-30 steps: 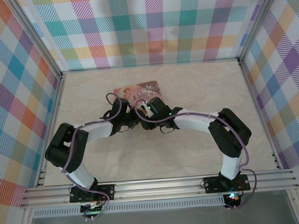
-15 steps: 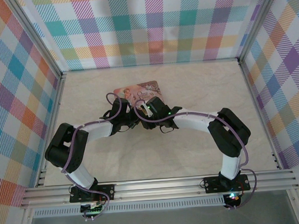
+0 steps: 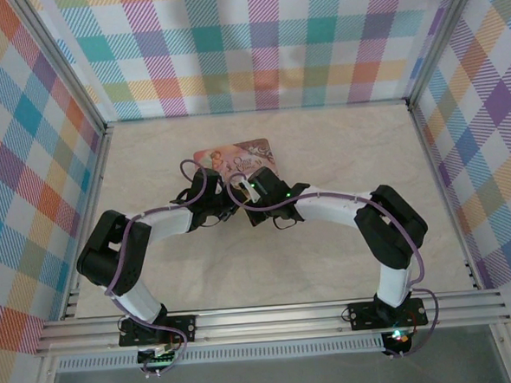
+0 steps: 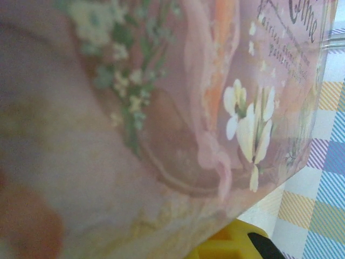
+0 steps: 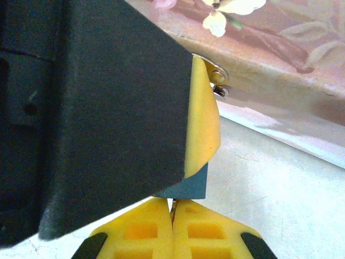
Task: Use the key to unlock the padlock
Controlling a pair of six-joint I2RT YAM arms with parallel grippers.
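Note:
The pink illustrated tin point(image 3: 236, 156) lies mid-table, and both grippers meet at its near edge. My left gripper point(image 3: 224, 202) is shut; its black finger point(image 5: 118, 118) with a yellow pad fills the right wrist view. At that finger's tip a small silvery piece, the padlock point(image 5: 218, 75), peeks out against the tin point(image 5: 280, 65). My right gripper point(image 5: 173, 213) is shut just below, with a thin sliver of the key point(image 5: 173, 206) pinched between its yellow pads. The left wrist view is pressed up to the tin's lid point(image 4: 161, 108), with one yellow finger point(image 4: 232, 245) at the bottom.
Pale marbled tabletop point(image 3: 340, 152) spreads around the tin. Checked walls point(image 3: 255, 44) close the back and both sides. A metal rail point(image 3: 272, 316) with the arm bases runs along the near edge.
My right gripper's jaws have closed. Both arms have hardly moved, still meeting at the tin's near edge.

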